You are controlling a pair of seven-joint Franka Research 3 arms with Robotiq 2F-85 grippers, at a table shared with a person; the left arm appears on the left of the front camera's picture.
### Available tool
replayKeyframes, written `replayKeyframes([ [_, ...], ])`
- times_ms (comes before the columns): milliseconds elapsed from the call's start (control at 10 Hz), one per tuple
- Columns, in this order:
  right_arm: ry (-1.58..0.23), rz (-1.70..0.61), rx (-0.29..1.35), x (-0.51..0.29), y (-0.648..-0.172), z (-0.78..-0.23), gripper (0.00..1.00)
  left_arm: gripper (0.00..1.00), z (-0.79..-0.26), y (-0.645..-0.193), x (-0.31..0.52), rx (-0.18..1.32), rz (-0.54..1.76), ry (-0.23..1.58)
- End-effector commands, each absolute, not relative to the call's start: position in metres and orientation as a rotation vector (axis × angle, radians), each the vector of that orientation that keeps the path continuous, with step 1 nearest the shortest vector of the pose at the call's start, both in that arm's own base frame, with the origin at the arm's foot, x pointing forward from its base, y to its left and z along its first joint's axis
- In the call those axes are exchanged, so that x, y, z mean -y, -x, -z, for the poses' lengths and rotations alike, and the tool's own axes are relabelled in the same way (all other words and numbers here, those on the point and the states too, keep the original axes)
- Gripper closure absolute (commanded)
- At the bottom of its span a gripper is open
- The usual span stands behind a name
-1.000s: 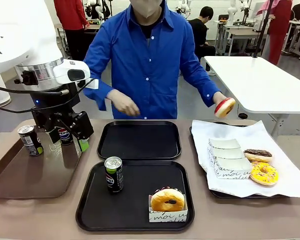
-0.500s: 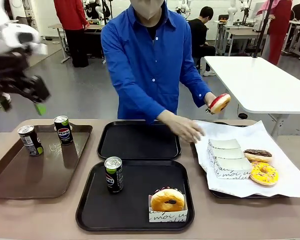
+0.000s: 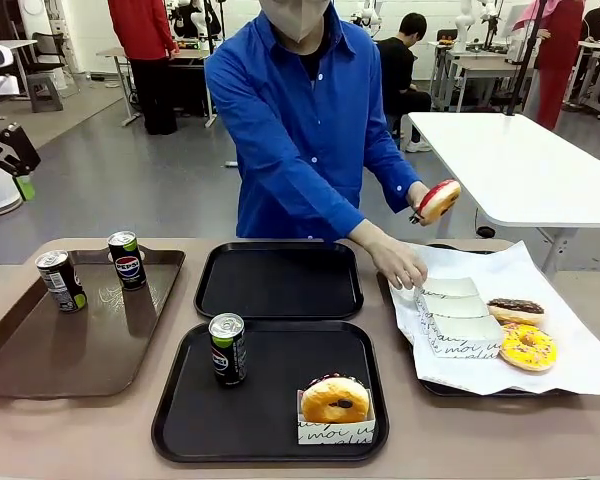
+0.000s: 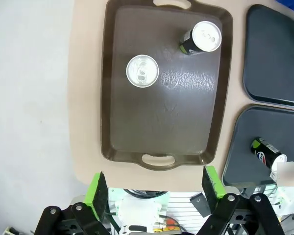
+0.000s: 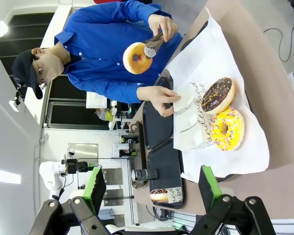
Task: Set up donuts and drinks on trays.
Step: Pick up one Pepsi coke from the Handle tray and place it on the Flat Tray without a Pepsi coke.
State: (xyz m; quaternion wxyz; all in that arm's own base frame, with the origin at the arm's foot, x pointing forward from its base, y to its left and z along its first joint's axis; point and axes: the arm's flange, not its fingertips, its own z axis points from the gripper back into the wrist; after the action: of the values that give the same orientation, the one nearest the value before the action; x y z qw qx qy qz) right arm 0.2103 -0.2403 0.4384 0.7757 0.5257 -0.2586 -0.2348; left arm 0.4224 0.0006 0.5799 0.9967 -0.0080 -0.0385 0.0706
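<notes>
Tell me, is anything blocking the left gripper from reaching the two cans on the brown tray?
Nothing visible does. The left gripper hangs open high above the brown tray, and the two cans stand upright with bare tray around them. The person's hand is far off, at the white paper.

We note a beige worktop (image 3: 70,435) carrying four trays. On the robot's left lies a long brown tray (image 3: 80,350). In the middle sit two square ones, the far black tray (image 3: 278,282) just behind the near black tray (image 3: 280,385), edges nearly touching. On the right is a paper-lined tray (image 3: 436,389), its white sheet (image 3: 580,362) overhanging the rim.
</notes>
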Motion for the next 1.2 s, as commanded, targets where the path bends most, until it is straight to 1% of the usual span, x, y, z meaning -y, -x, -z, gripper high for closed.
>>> replayKeyframes([
  [0, -1.158, 0.491, 0.59, 0.241, -0.213, -0.438, 0.0, 0.0, -0.593, -0.399, 0.008, 0.113, -0.126, 0.001],
  [600, -1.158, 0.491, 0.59, 0.241, -0.213, -0.438, 0.0, 0.0, -0.598, -0.401, 0.007, 0.118, -0.126, 0.01],
  [800, -1.158, 0.491, 0.59, 0.241, -0.213, -0.438, 0.0, 0.0, -0.578, -0.442, -0.005, 0.144, -0.087, 0.007],
  [1000, -1.158, 0.491, 0.59, 0.241, -0.213, -0.438, 0.0, 0.0, -0.549, -0.463, -0.013, 0.126, -0.063, 0.022],
  [1100, -1.158, 0.491, 0.59, 0.241, -0.213, -0.438, 0.0, 0.0, -0.53, -0.474, -0.015, 0.115, -0.07, 0.0],
])
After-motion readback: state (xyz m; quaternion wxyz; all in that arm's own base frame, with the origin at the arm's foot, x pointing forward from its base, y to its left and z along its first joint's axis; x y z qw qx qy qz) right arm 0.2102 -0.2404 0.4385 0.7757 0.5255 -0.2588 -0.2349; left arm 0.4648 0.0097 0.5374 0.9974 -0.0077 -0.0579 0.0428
